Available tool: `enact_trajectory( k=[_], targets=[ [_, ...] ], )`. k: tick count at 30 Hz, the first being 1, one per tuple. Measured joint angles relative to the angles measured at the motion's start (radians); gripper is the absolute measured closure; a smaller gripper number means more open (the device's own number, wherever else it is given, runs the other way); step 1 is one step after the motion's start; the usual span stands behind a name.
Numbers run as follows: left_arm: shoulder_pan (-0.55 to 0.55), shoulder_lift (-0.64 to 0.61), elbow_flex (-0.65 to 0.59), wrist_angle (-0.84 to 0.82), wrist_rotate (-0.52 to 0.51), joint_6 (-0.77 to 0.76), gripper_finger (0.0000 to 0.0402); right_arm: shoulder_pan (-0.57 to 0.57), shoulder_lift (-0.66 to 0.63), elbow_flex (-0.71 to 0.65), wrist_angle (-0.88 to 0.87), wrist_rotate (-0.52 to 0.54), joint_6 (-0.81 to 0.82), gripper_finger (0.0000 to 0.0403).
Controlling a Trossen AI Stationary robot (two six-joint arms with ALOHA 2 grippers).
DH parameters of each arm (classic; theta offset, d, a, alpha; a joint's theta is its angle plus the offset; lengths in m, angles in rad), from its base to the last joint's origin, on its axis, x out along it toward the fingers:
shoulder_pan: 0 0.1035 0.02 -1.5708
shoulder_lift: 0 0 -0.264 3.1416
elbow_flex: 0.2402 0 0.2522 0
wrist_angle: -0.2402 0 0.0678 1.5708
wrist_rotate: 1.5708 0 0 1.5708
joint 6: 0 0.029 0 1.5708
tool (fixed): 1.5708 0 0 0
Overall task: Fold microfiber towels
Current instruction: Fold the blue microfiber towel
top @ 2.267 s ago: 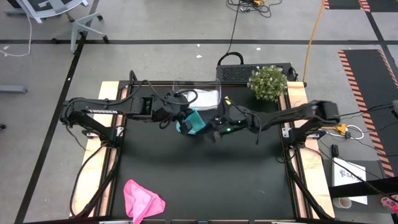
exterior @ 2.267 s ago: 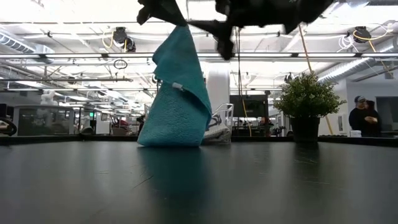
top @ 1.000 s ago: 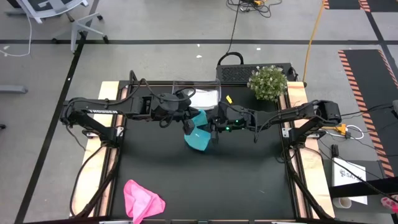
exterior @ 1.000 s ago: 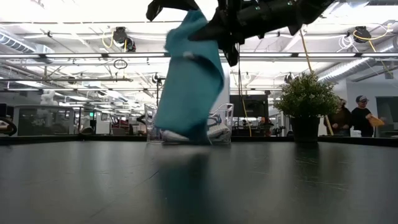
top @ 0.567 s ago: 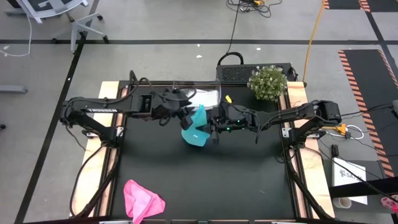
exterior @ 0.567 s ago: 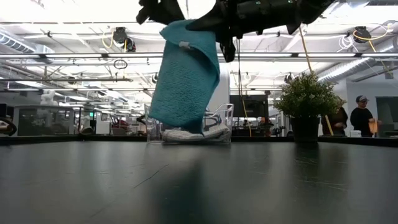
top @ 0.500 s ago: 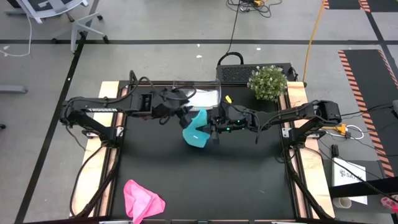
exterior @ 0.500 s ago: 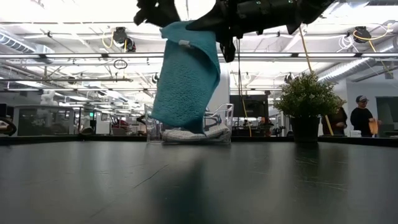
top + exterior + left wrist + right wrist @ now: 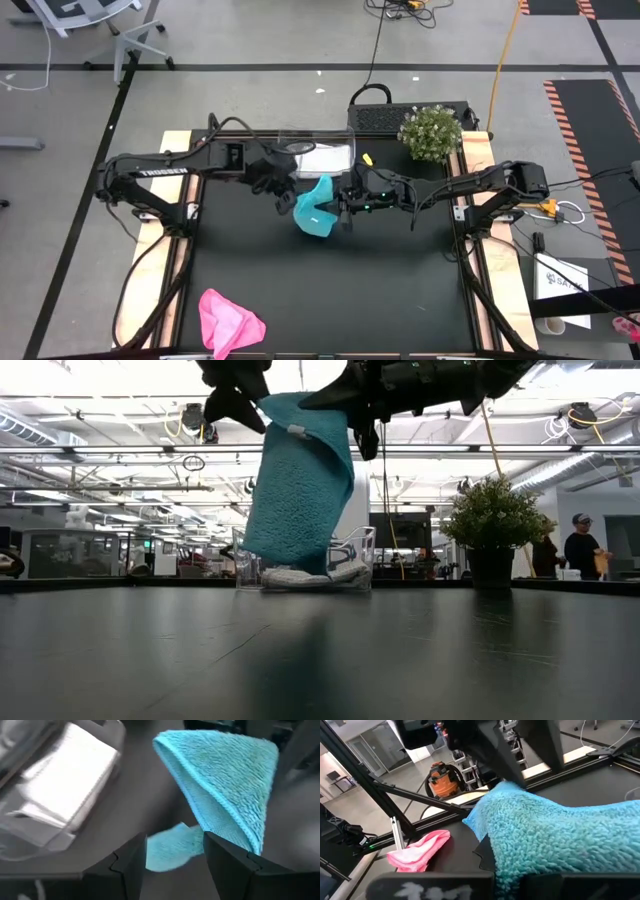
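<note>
The teal towel (image 9: 225, 775) is fuzzy, looped cloth; the tub (image 9: 355, 560) looks like clear glossy plastic; the tabletop (image 9: 320, 660) is matt black with faint sheen.

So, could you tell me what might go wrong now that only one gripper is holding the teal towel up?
1. The teal towel hangs from the shut right gripper alone; the open left gripper is off it. A one-point hold may let the fold fall open or the towel slip.
2. It hangs above the table, in front of the clear tub with the white towel, so lowering it could catch the tub.
3. The pink towel lies crumpled at the front edge and might slide off.
</note>
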Motion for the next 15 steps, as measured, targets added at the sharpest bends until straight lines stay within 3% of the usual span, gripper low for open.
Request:
enact_trajectory(
  k=[15],
  targets=[
    [0.073, -0.025, 0.001, -0.094, 0.311, 0.026, 0.0204, 0.0, 0.0, 0.0, -0.029, 0.0, -0.003, 0.0403]
  ],
)
